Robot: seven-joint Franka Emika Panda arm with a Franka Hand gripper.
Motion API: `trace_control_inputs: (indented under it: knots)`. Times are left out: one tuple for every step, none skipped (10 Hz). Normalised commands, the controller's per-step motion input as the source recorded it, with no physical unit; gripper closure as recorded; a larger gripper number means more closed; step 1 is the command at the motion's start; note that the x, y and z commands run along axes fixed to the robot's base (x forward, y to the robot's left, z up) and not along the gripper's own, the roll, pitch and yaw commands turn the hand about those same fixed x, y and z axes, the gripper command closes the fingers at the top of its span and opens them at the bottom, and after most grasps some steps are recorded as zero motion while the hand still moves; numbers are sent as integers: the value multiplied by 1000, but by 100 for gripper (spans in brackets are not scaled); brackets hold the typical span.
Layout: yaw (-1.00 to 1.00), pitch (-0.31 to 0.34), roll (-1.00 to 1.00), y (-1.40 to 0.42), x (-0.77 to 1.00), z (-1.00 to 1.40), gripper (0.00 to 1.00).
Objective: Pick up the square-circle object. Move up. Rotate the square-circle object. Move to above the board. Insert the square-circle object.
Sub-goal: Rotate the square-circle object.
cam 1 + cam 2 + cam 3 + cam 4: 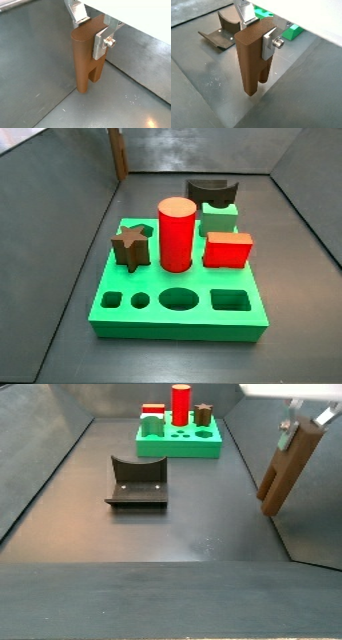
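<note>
Clamped on the square-circle object [87, 57], the claw [93, 31] holds it upright, two prongs pointing down above the grey floor. In a wrist view the fixture [223, 31] lies behind the piece. In a side view the board [181, 300] carries one red cylinder [178, 235], one star block [130, 245], one red cube [227, 250]. In a side view the claw [301, 429] hangs well right of the board.

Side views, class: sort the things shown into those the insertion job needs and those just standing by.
Needed: gripper, shut on the square-circle object, off the floor; board.
Standing by: red cylinder, star block, red cube, arch block, fixture.
</note>
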Motion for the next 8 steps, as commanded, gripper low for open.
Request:
trace_control_inputs:
  knots:
    - [0,0,0,-976,1000,710,100]
    - [22,41,2,-984,1000,635,100]
    - [27,76,-21,-948,1000,589,100]
    - [25,87,-51,-886,1000,534,100]
    - [23,92,-71,-802,1000,458,100]
    - [21,91,-76,-590,877,309,100]
    - [21,99,-74,-264,704,146,100]
    - [13,119,-97,-108,575,75,100]
